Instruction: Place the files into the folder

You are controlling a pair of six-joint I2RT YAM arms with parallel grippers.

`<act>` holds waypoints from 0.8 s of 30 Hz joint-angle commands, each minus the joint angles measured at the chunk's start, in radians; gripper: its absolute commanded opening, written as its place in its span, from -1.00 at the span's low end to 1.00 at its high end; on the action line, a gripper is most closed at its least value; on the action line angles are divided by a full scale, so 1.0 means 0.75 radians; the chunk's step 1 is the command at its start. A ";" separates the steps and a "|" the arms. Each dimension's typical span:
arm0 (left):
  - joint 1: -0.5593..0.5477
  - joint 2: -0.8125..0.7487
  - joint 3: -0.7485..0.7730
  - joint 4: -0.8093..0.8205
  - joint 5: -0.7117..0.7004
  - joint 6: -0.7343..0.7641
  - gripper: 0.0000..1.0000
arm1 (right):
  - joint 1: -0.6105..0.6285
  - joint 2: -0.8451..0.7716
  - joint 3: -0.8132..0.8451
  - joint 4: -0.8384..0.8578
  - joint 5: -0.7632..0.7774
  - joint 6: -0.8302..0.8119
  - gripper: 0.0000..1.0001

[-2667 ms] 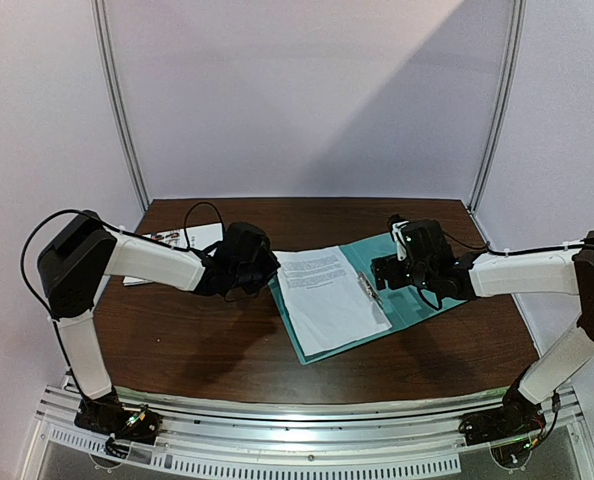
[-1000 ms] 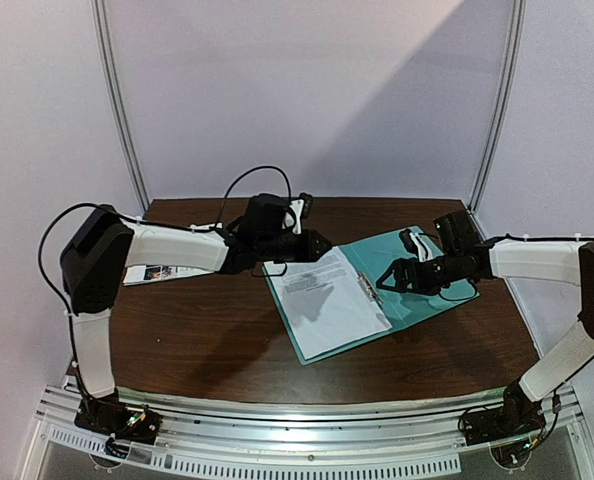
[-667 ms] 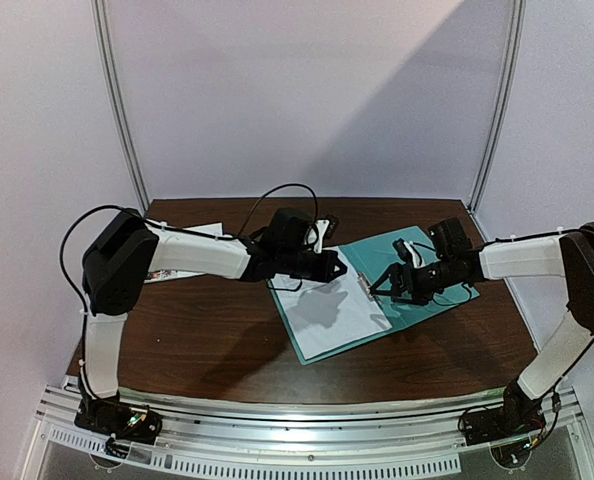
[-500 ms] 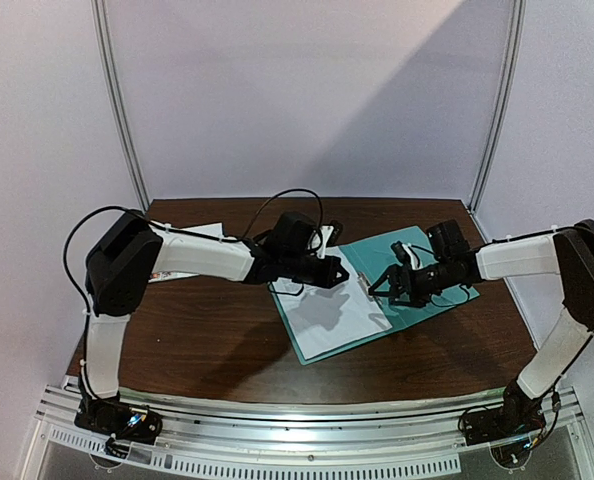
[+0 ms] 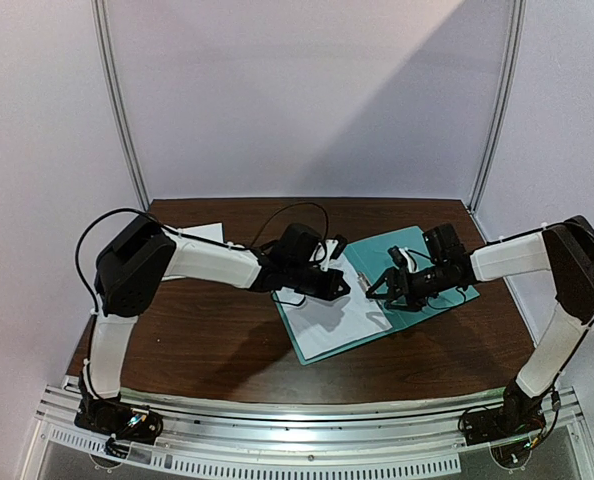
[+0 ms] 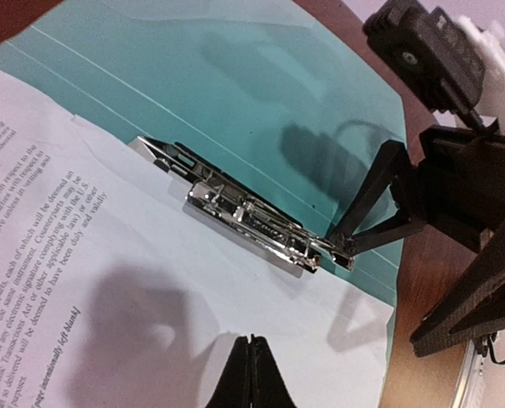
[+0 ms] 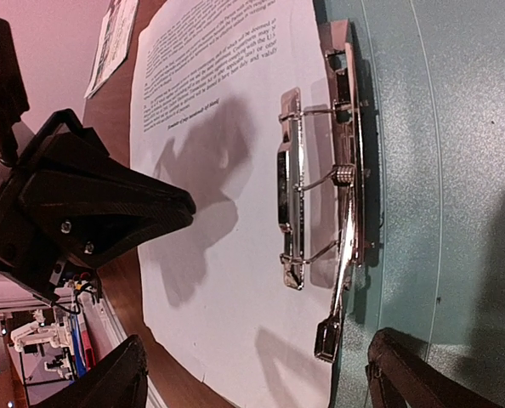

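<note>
On the dark wooden surface (image 5: 207, 340) the flat teal card folder (image 5: 375, 252) lies open. The white sheet of black text (image 5: 342, 325) rests on its left half, one edge reaching the small metal clip (image 6: 244, 212). My left jaws are pressed shut over that sheet; whether they touch it I cannot tell. My right jaws stand wide, straddling the clip's lever. Farther left, the picture-printed sheet (image 5: 202, 233) lies on bare wood, partly hidden behind my left arm.
</note>
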 commanded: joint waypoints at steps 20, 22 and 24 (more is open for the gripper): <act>-0.040 0.075 -0.012 -0.029 0.009 0.026 -1.00 | -0.006 0.041 0.087 0.046 -0.148 0.034 0.73; -0.041 0.076 -0.015 -0.027 0.008 0.025 -1.00 | -0.006 0.035 0.090 0.050 -0.151 0.039 0.73; -0.042 0.079 -0.017 -0.025 0.010 0.026 -1.00 | -0.007 0.031 0.097 0.047 -0.152 0.041 0.73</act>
